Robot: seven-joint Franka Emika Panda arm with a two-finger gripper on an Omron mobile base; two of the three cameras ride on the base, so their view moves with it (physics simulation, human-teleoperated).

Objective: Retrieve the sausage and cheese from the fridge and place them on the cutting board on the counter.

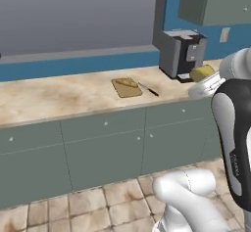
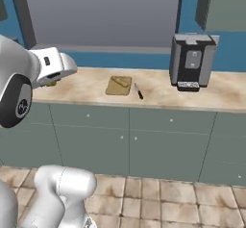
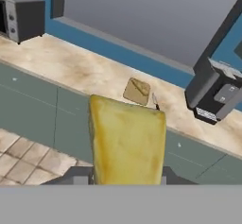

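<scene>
Carry step: your pincer (image 3: 126, 183) grips the cheese (image 3: 126, 142); next, reach over the table (image 1: 59, 96) and lower it onto the board (image 1: 126, 87).

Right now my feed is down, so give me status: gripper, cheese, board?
Gripper shut on cheese, carried above the floor. Cutting board on counter, pale item on it. Knife beside board, clear of approach.
</scene>
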